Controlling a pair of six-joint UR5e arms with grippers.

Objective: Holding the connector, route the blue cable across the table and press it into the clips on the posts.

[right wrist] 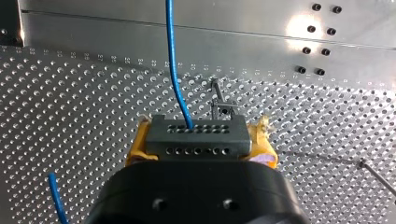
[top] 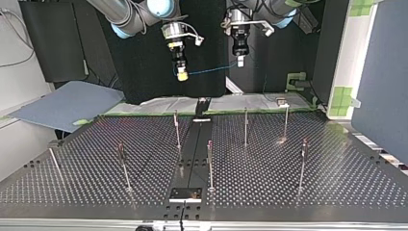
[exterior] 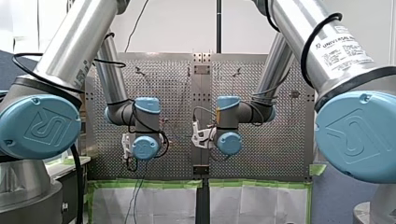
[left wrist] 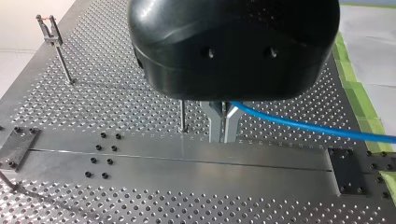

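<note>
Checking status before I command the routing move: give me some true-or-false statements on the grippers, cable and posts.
1. My right gripper holds the connector. True.
2. My left gripper is shut on the blue cable. True.
3. The blue cable already sits in a clip on a post. False: it hangs in the air between the two grippers, above the posts.
4. My left gripper has yellow pads. False: its fingers are metal; the yellow pads are on my right gripper.

blue cable [top: 211, 70] | strung from left jaws to right jaws | above posts [top: 246, 126], perforated table [top: 288, 183]
</note>
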